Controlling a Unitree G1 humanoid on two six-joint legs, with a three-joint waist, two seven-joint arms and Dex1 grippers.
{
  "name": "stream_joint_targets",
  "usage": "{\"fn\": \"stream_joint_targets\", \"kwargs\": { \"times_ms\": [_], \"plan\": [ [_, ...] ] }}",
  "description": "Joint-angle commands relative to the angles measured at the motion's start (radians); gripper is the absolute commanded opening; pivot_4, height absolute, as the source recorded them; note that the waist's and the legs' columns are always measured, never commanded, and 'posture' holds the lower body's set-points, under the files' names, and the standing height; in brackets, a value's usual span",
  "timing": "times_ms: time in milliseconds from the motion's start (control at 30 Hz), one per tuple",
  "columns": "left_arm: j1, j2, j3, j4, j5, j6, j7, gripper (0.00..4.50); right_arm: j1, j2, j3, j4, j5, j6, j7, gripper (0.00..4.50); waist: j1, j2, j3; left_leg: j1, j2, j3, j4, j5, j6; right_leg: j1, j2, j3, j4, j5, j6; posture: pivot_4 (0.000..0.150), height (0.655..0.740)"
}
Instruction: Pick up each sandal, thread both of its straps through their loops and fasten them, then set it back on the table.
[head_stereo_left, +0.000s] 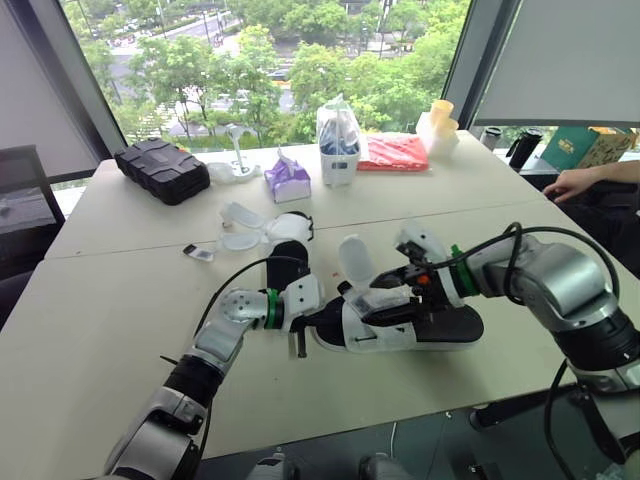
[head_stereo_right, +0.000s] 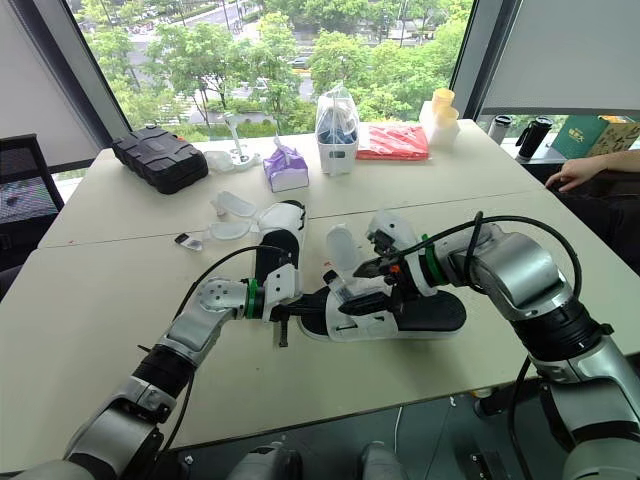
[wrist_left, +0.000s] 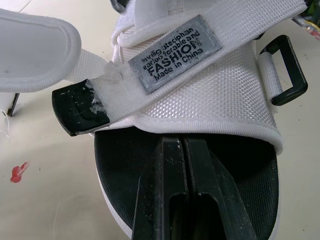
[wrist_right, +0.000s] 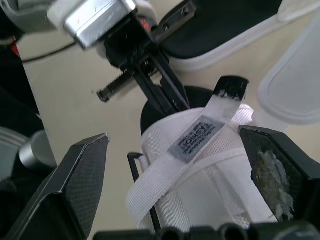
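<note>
Two grippers meet at the white sandal, which lies on its black sole near the middle of the beige table. The left gripper has its fingers pressed together, and they rest on the black insole under the front strap. The right gripper is spread wide, one finger on each side of the labelled strap, and grasps nothing. The strap end stands loose, not threaded through the black loop beside it. A second sandal stands at eleven o'clock from the first one.

At twelve o'clock, at the far edge, a white container holds a clear bag with something blue in it. At eleven o'clock a purple pack has a white sheet sticking out, and a closed black case lies at ten o'clock. Stacked cups and a red packet are at one o'clock. Open white strap flaps lie beside the second sandal. A person's hand rests at two o'clock. Behind the table, big windows show green trees.
</note>
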Motion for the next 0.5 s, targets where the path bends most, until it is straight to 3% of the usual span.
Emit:
{"fn": "stream_joint_targets", "kwargs": {
  "times_ms": [33, 367, 467, 500],
  "plan": [
    [-0.002, -0.003, -0.013, 0.009, 0.01, -0.002, 0.002, 0.0, -0.014, 0.003, 0.047, 0.0, -0.064, -0.048, -0.004, 4.48, 0.0, 0.0, 0.0, 0.0, 0.0, 0.0, 0.0, 0.0, 0.0, 0.0, 0.0, 0.0, 0.0, 0.0, 0.0, 0.15, 0.74],
    [0.01, 0.0, -0.008, -0.004, 0.008, 0.004, 0.012, 0.0, -0.068, 0.072, 0.151, 0.108, -0.168, -0.122, 0.051, 4.48, 0.001, 0.0, 0.0, 0.0, 0.0, 0.0, 0.0, 0.0, 0.0, 0.0, 0.0, 0.0, 0.0, 0.0, 0.0, 0.15, 0.74],
    [0.012, 0.001, -0.007, -0.007, 0.008, 0.006, 0.014, 0.0, -0.077, 0.092, 0.154, 0.12, -0.177, -0.126, 0.067, 3.69, 0.001, 0.0, 0.0, 0.0, 0.0, 0.0, 0.0, 0.0, 0.0, 0.0, 0.0, 0.0, 0.0, 0.0, 0.0, 0.15, 0.74],
    [0.012, 0.001, -0.007, -0.009, 0.008, 0.006, 0.015, 0.0, -0.079, 0.098, 0.155, 0.123, -0.18, -0.126, 0.071, 3.19, 0.0, 0.0, 0.0, 0.0, 0.0, 0.0, 0.0, 0.0, 0.0, 0.0, 0.0, 0.0, 0.0, 0.0, 0.0, 0.15, 0.74]
  ]
}}
